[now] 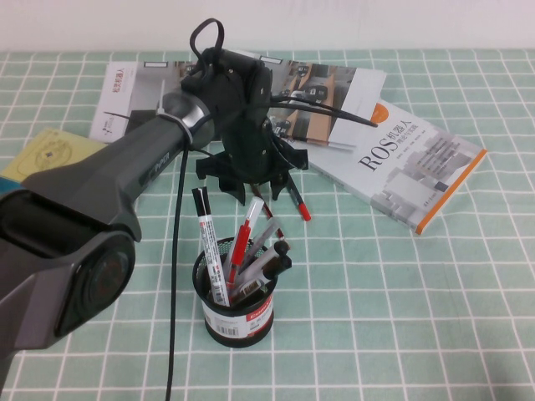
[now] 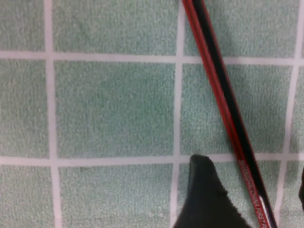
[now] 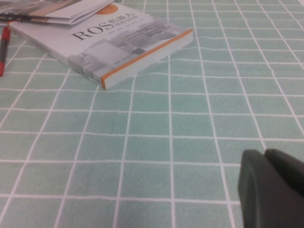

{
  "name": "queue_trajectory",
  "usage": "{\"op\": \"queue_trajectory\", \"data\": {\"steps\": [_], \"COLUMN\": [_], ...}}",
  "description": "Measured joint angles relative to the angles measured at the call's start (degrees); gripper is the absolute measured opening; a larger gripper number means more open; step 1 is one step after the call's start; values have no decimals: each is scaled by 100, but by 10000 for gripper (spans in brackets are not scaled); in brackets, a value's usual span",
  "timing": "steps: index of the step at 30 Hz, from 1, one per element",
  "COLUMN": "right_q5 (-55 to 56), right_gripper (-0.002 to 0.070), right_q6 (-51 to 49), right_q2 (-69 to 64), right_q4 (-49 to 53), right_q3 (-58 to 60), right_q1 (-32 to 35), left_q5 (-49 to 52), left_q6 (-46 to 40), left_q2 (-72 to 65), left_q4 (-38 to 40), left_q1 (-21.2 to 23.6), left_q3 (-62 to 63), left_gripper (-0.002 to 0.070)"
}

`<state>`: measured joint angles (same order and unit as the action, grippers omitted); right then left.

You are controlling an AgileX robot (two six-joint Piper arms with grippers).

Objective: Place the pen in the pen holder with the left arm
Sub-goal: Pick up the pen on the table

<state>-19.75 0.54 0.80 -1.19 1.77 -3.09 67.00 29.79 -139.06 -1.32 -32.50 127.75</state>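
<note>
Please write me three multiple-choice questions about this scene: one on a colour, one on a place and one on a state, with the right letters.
1. What colour is the edge of the ROS book? A orange; B blue; C black.
2. Where is the pen? A on the ROS book; B on the cloth; C held up in the air.
3. How is the left gripper? A shut on the pen; B open; C shut on nothing.

Key: 1 A, an orange strip runs along its side. 2 B, the pen lies flat on the checked cloth. 3 B, its fingers stand either side of the pen.
The right gripper hangs well above the cloth, apart from the book.
</note>
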Motion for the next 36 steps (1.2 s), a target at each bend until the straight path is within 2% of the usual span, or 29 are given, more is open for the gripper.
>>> {"op": "queue_trajectory", "data": {"steps": [4, 10, 16, 28, 36], "right_q5": [0, 0, 0, 0, 0], "right_gripper": [-20, -20, -20, -20, -20], "right_q6": [0, 0, 0, 0, 0], "right_q2": [0, 0, 0, 0, 0], "right_q4": [0, 0, 0, 0, 0], "right_q3": [0, 0, 0, 0, 0], "right_q1": [0, 0, 0, 0, 0], "left_q5": [67, 224, 293, 277, -394], "left_q6": [0, -265, -490, -1086, -1339], "left_q2": [-13, -27, -27, -4, 531], "left_q4": [-58, -159, -176, -162, -183], "left_q1": [0, 0, 0, 0, -14], "left_q3": [13, 26, 26, 26, 26], "left_gripper": [323, 157, 32, 22, 22]}}
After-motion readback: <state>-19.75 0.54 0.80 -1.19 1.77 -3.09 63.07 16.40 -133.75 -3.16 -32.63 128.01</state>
